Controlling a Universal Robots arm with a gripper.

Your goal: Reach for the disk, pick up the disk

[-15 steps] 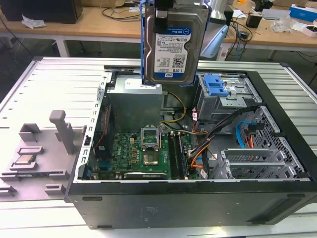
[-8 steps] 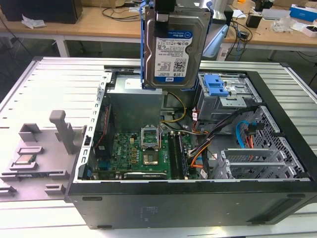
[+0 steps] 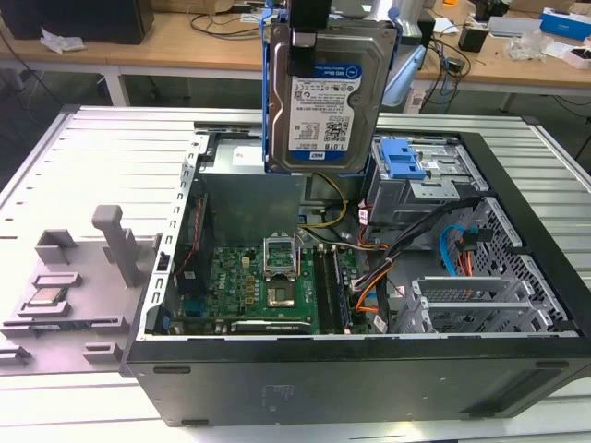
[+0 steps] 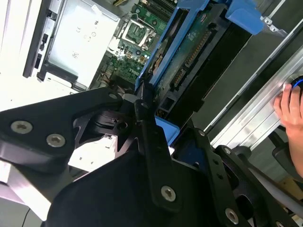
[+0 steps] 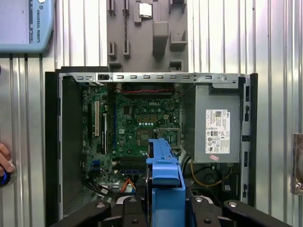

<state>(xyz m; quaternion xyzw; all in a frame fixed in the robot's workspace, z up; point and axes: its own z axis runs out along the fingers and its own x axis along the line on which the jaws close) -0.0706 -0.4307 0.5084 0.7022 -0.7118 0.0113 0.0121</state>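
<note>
Black and open-sided, the desktop computer case lies closest in the exterior view on the ribbed silver tabletop, its green motherboard exposed. Above it hangs the disk, a flat silver metal hard drive with a white-and-blue label and a blue plastic bracket framing its edges. It is upright and clear of the case. The black gripper is clamped on its upper end, with one finger across the label side. In the second wrist view the fingers pinch the bracket edge. A person's hand shows over the tabletop, apart from the case.
</note>
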